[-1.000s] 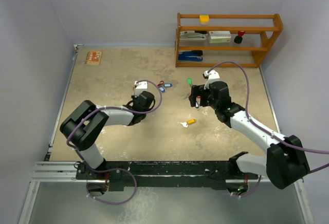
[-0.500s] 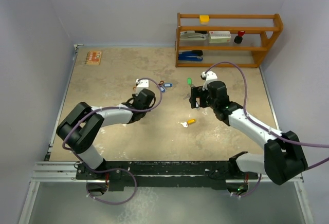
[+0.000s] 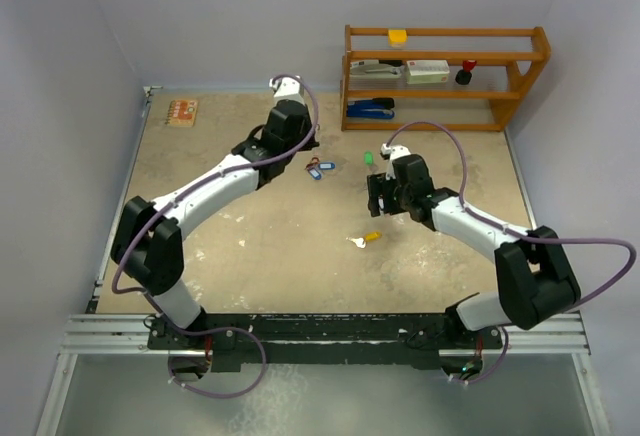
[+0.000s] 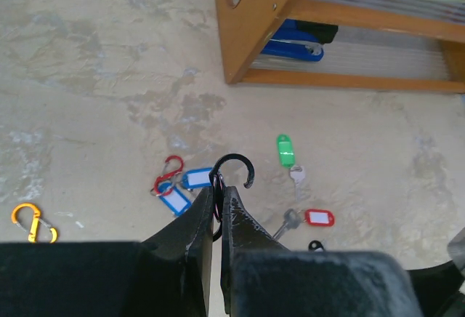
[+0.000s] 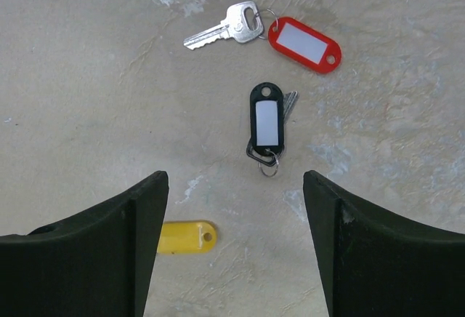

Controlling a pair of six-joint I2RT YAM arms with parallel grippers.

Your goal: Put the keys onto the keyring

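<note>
My left gripper is shut on a black keyring whose open hook sticks out past the fingertips. It hovers near the shelf in the top view. Below it lie two blue-tagged keys on a red clip, a green-tagged key and a red-tagged key. My right gripper is open and empty above a black-tagged key. The red-tagged key lies beyond it. A yellow tag lies by the left finger. The yellow-tagged key lies alone.
A wooden shelf with staplers and boxes stands at the back right. An orange clip lies left of the blue tags. A small orange item sits at the far left corner. Walls close in on both sides.
My left arm has swung from the table's middle out toward the shelf, carrying the keyring. My right gripper has lowered over the black-tagged key.
</note>
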